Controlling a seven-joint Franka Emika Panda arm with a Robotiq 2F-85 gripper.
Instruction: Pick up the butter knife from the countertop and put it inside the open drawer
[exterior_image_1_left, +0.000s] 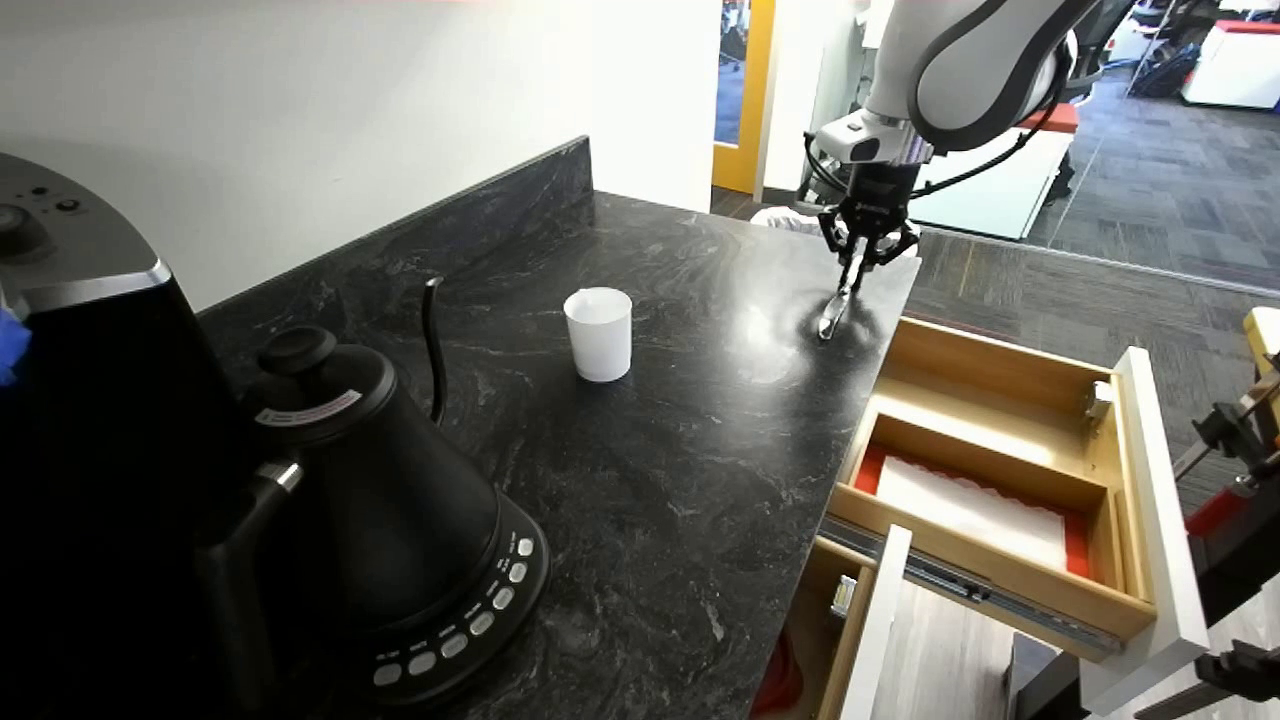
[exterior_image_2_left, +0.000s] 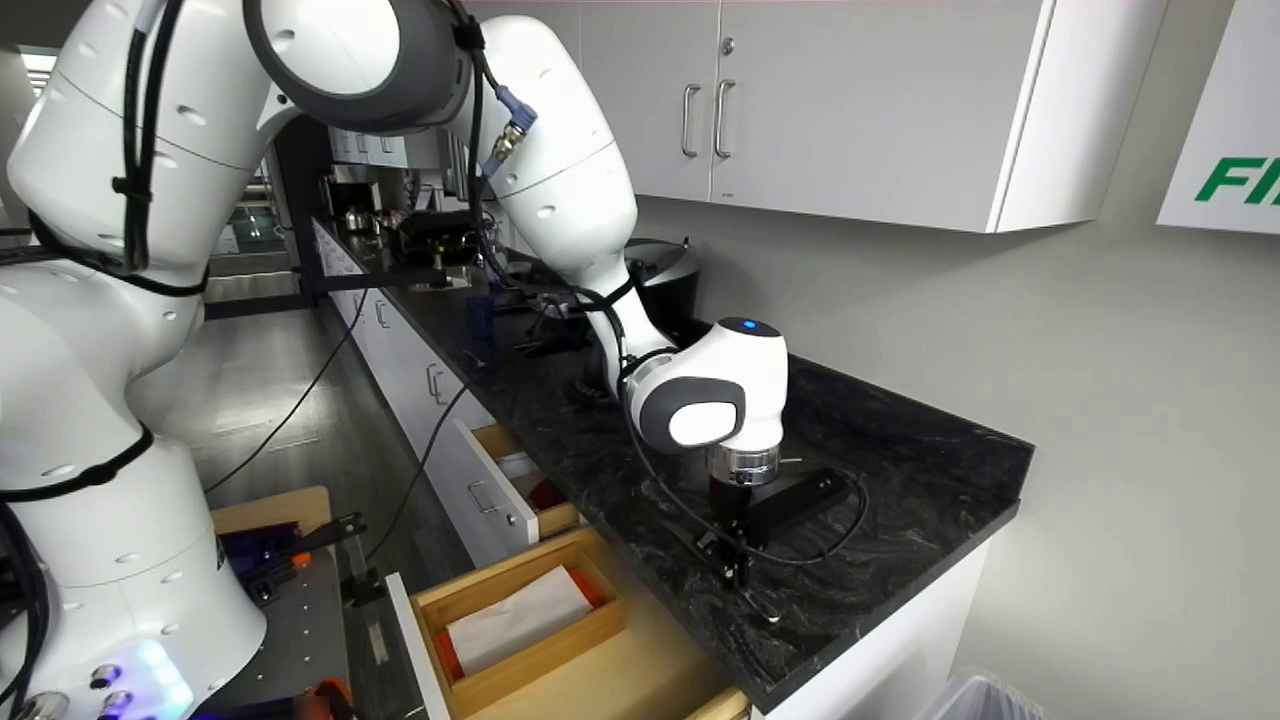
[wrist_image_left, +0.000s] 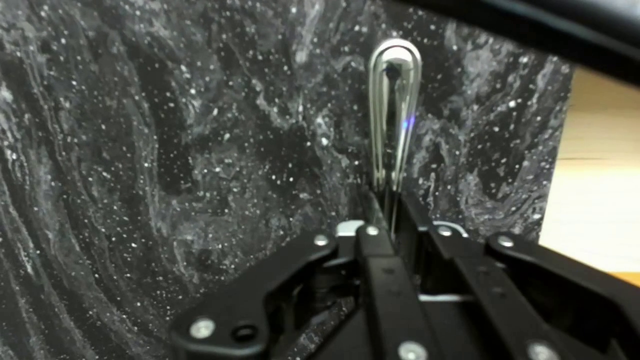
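The butter knife, silvery and shiny, shows its rounded handle end (wrist_image_left: 395, 100) in the wrist view, pointing away from the jaws. In the exterior views the knife (exterior_image_1_left: 832, 318) (exterior_image_2_left: 764, 607) slants out of the fingertips. My gripper (wrist_image_left: 390, 197) (exterior_image_1_left: 855, 285) (exterior_image_2_left: 738, 578) is shut on it, pointing down low over the dark countertop (exterior_image_1_left: 680, 480) (exterior_image_2_left: 900, 560) (wrist_image_left: 200, 200). The blade is hidden between the fingers. I cannot tell whether the knife touches the stone. The open drawer (exterior_image_1_left: 1000, 370) (exterior_image_2_left: 590, 680) lies below the counter's front edge, beside the gripper; its pale wood shows in the wrist view (wrist_image_left: 595, 200).
A white cup (exterior_image_1_left: 600, 340) and a black kettle (exterior_image_1_left: 400, 510) stand on the counter, with a coffee machine (exterior_image_1_left: 100, 300) behind. Another drawer (exterior_image_1_left: 880, 620) (exterior_image_2_left: 500, 520) is partly open beside the large one. A white sheet (exterior_image_1_left: 975, 510) lies in the drawer's divided section.
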